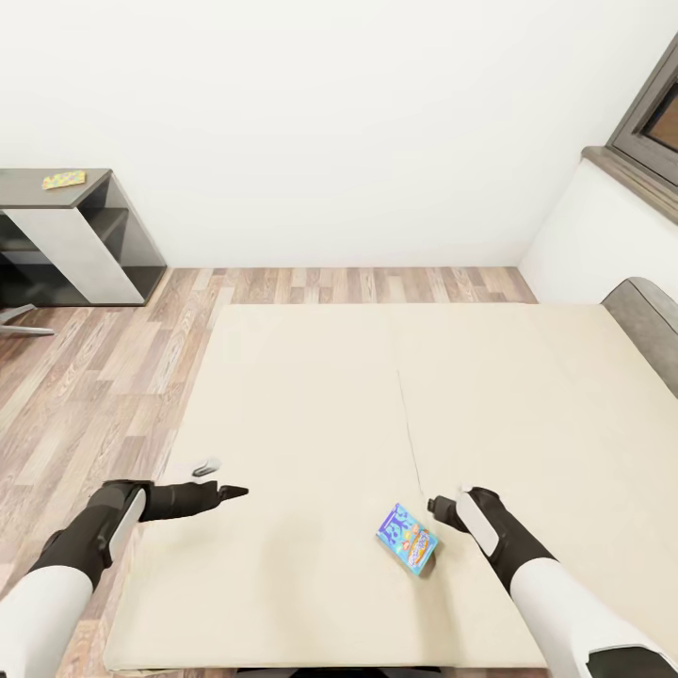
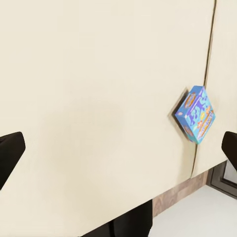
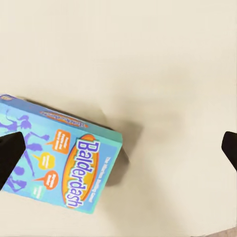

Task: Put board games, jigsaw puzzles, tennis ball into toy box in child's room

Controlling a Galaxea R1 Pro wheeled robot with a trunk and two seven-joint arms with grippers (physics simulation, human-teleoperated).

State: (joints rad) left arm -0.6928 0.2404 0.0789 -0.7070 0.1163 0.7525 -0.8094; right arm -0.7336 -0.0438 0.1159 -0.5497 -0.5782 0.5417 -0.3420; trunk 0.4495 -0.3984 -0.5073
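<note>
While the blue board game (image 1: pixel 407 539) lies flat on the bed (image 1: pixel 311 395) just beside the right gripper (image 1: pixel 443 504), both sets of jaws stand apart and empty, so the task looks barely begun, with a jigsaw puzzle (image 1: pixel 63 179) on the far counter (image 1: pixel 89 174).

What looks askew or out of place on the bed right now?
The blue board game lies skewed on the bed, corners not square to its edges, beside the open right gripper. It appears undamaged. Nothing else on the bed stands out.
</note>
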